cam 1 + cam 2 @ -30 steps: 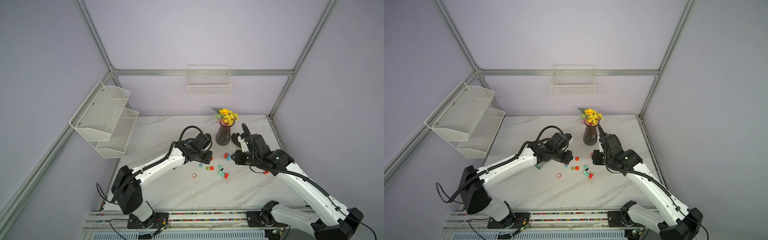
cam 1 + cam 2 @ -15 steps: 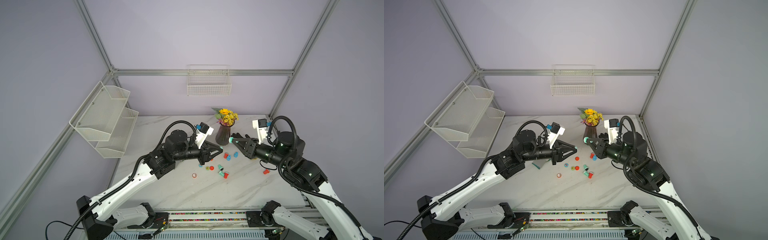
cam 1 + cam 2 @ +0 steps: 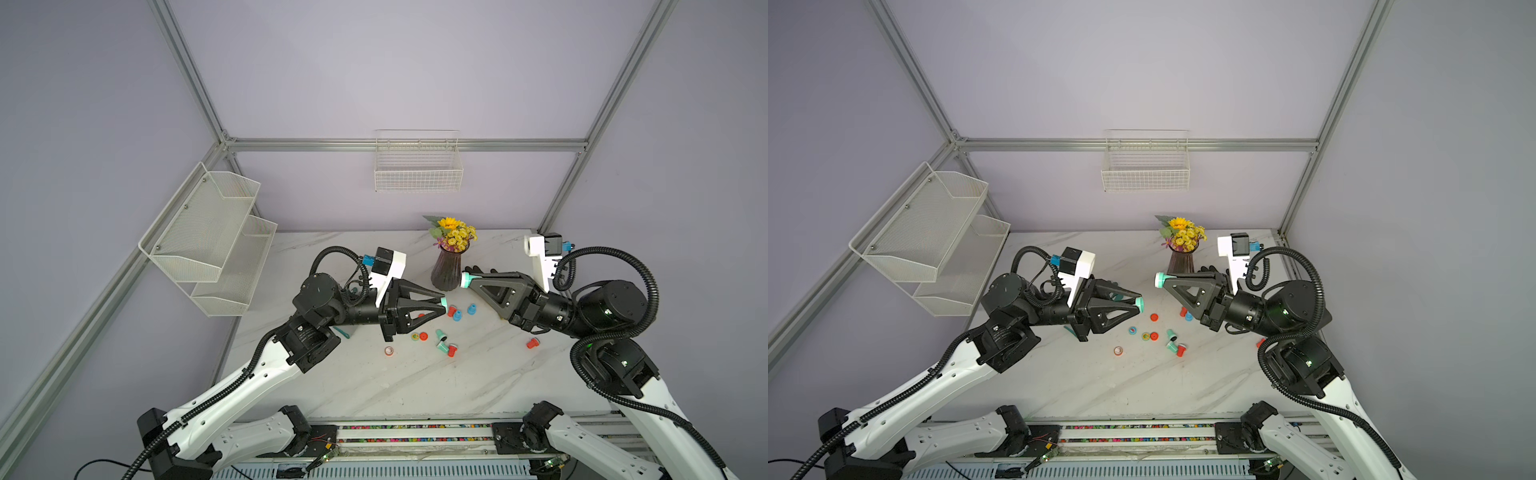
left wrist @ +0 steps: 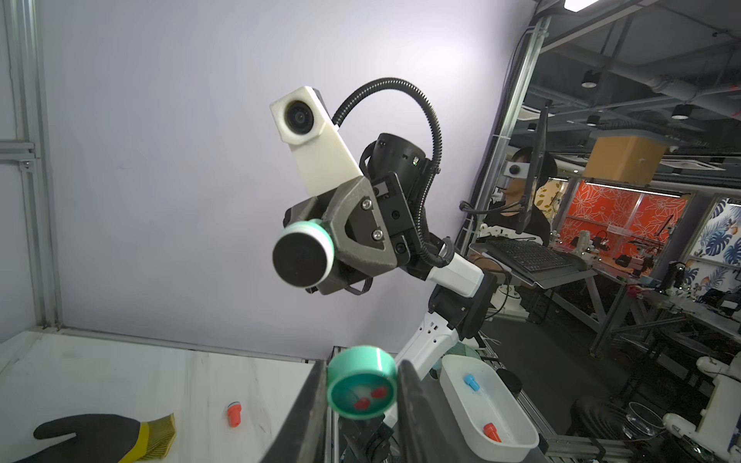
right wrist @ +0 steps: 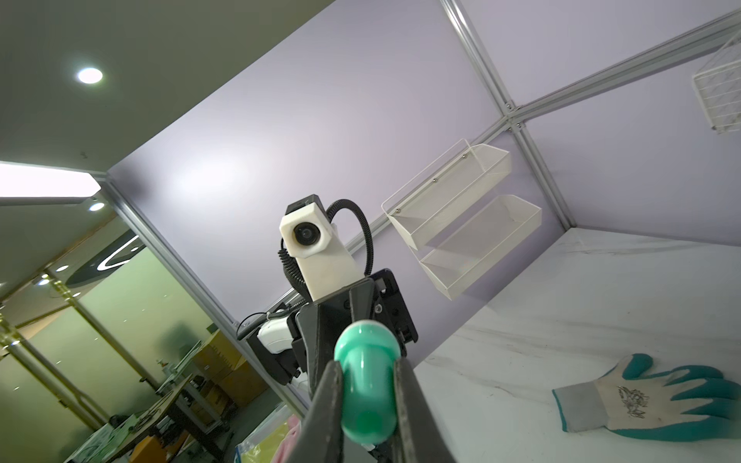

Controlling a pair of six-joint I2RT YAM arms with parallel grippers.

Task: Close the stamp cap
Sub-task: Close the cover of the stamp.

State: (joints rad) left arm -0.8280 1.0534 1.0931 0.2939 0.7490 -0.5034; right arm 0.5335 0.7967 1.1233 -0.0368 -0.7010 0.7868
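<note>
Marble table (image 3: 374, 386). Dark ribbed vase (image 3: 446, 270) with yellow flowers (image 3: 455, 235) stands upright near the back edge. Black glove (image 4: 92, 435) with a yellow cuff lies flat near the vase. Teal-and-white glove (image 5: 649, 401) lies flat, palm down. Wire basket (image 3: 417, 174) hangs on the back wall, two-tier mesh shelf (image 3: 208, 232) on the left wall. Off the table: white tray (image 4: 513, 437), person (image 4: 521, 192) at a keyboard (image 4: 529, 256).
</note>
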